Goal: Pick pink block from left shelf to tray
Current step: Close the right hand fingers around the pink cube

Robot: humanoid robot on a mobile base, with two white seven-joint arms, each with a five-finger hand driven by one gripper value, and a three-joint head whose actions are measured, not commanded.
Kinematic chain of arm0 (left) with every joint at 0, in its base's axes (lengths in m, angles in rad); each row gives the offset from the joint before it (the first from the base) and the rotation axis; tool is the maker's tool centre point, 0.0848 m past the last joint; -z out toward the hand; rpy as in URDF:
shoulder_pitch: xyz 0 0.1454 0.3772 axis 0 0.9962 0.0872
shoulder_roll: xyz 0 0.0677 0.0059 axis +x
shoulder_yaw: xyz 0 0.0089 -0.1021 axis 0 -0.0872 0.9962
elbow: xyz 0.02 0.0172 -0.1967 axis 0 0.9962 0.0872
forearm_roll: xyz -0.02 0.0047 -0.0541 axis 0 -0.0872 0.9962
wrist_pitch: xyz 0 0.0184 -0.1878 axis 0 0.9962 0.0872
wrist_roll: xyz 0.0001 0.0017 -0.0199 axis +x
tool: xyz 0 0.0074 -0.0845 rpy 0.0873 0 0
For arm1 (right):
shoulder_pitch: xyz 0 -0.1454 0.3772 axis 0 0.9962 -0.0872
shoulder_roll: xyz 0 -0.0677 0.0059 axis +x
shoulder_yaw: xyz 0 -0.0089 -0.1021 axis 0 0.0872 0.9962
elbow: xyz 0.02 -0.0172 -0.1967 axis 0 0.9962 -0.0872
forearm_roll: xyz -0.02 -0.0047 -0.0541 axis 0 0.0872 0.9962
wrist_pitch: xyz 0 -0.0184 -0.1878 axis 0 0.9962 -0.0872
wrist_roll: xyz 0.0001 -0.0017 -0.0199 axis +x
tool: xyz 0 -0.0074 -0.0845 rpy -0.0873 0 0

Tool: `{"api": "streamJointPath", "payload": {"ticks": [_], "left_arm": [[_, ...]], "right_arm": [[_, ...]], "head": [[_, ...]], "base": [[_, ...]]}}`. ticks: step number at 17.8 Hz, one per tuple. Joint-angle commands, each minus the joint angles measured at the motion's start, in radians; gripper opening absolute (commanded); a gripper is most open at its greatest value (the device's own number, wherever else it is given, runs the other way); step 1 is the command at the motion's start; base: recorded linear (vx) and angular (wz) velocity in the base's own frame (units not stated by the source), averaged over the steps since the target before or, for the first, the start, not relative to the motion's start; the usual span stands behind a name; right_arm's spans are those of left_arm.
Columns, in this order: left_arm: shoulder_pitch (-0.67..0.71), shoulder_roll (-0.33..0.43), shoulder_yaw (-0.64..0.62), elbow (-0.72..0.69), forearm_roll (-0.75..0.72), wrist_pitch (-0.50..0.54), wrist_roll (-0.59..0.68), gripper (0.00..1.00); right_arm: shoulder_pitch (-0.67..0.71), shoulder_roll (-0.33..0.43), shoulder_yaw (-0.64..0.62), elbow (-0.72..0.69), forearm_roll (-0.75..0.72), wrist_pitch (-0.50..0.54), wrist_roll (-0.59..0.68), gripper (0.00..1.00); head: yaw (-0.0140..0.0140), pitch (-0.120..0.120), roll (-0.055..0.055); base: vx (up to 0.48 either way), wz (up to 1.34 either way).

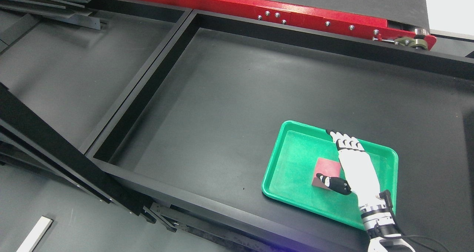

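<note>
Head view: one frame, looking down at black shelving with a tray inside.
Pink block [327,169]: flat square piece, reddish-pink top, darker side face showing at its near edge; lies on the floor of the tray, at about its middle.
Green tray [292,159]: rectangular, rounded corners, raised rim, glossy plastic with a fine speckle; sits on the black counter surface inside the large compartment, toward its near right part.
Right hand [351,163]: white shell with black joints and black fingertips, arm coming in from the lower right; it lies over the tray, palm down, fingers stretched out toward the tray's far rim, thumb [333,183] angled across the block's near corner. Hand spread out flat, nothing clamped in it; whether the thumb touches the block, cannot tell.
Wrist cable [426,241]: dark wire trailing off at the bottom right corner.
Large compartment wall [163,70]: matte black, straight-edged frame around the tray's area; no other items inside it.
Left compartment [74,74]: same matte black floor, separated by that wall.
Red beam [296,15]: glossy red metal with bolts, running along the top behind the shelving.
White strip [35,233]: pale flat bar at the lower left, well apart from the tray.
In the way: only the hand itself, covering the tray's right part.
</note>
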Motion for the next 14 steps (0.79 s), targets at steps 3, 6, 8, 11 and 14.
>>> {"api": "streamJointPath", "payload": {"ticks": [3,6,8,11,14], "left_arm": [[-0.001,0.017,0.000,-0.017,0.008,0.000,0.000,1.00],[-0.001,0.017,0.000,-0.017,0.008,0.000,0.000,1.00],[0.000,0.017,0.000,-0.017,0.008,0.000,0.000,1.00],[0.000,0.017,0.000,-0.017,0.008,0.000,0.000,1.00],[0.000,0.017,0.000,-0.017,0.008,0.000,0.000,1.00]], "right_arm": [[0.028,-0.056,0.032,0.009,-0.002,-0.007,0.001,1.00],[0.040,-0.054,-0.009,-0.003,-0.049,-0.075,-0.029,1.00],[0.041,-0.053,-0.036,-0.003,-0.123,-0.116,-0.046,1.00],[0.041,-0.056,-0.040,-0.004,-0.155,-0.130,-0.049,1.00],[0.055,-0.057,-0.040,-0.005,-0.157,-0.179,-0.048,1.00]], "head": [[0.0000,0.000,0.000],[0.0000,0.000,0.000],[0.0000,0.000,0.000],[0.0000,0.000,0.000],[0.0000,0.000,0.000]], "base": [[0.046,-0.01],[0.018,-0.01],[0.000,0.00],[0.000,0.00],[0.000,0.00]]}}
